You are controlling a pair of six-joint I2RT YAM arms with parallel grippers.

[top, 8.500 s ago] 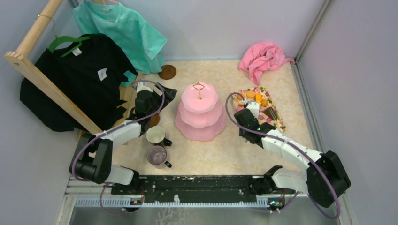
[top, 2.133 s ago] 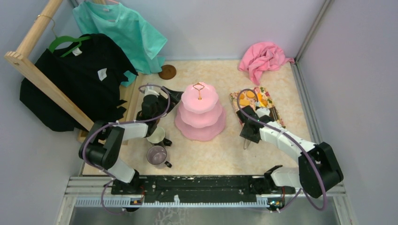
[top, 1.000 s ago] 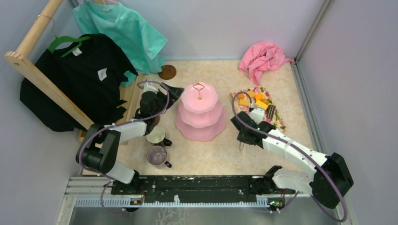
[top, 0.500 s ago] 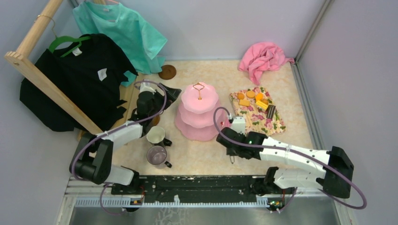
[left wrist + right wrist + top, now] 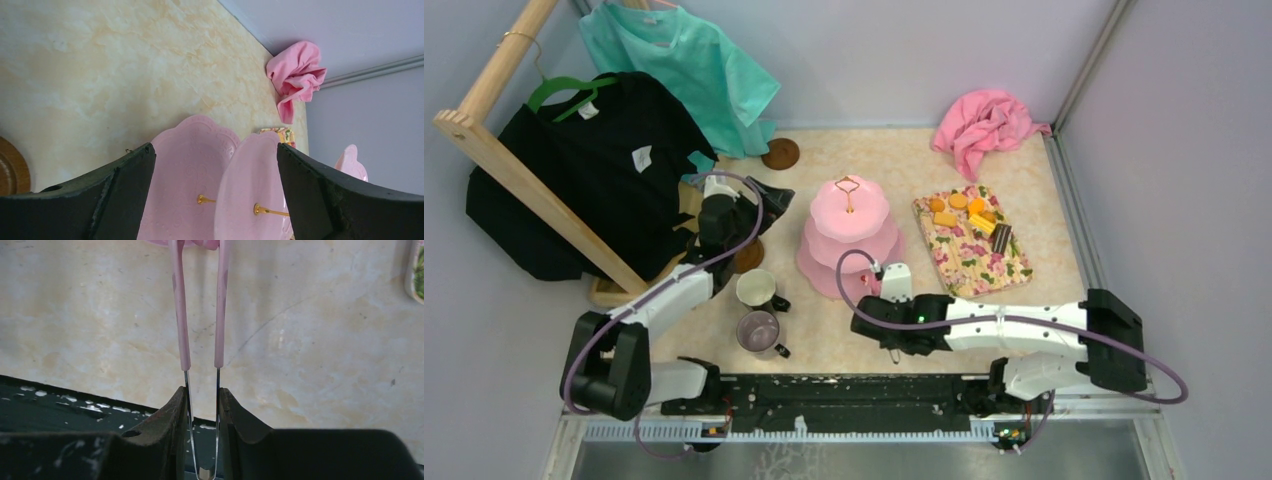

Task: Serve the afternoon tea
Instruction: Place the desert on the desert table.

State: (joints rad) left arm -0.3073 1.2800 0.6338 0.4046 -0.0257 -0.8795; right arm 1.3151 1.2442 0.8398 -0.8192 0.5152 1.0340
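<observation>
The pink three-tier cake stand (image 5: 849,240) with its gold loop (image 5: 847,185) stands mid-table, all its tiers bare in the left wrist view (image 5: 192,165). Small orange, yellow and brown snacks (image 5: 972,215) lie on the floral mat. A white mug (image 5: 756,288) and a grey-purple mug (image 5: 759,330) sit left of the stand, and one brown saucer (image 5: 747,256) lies near them, another (image 5: 781,153) at the back. My left gripper (image 5: 214,149) is open and empty, left of the stand. My right gripper (image 5: 202,392), in front of the stand, is shut on pink-tipped metal tongs (image 5: 179,330).
The floral mat (image 5: 984,265) lies right of the stand, with a pink cloth (image 5: 984,125) in the back right corner. A wooden rack (image 5: 524,180) with a black and a teal shirt stands at the left. Grey walls enclose the table.
My right arm has swung left from the floral mat to the front of the cake stand, carrying the tongs. The left gripper has drawn back a little to the left.
</observation>
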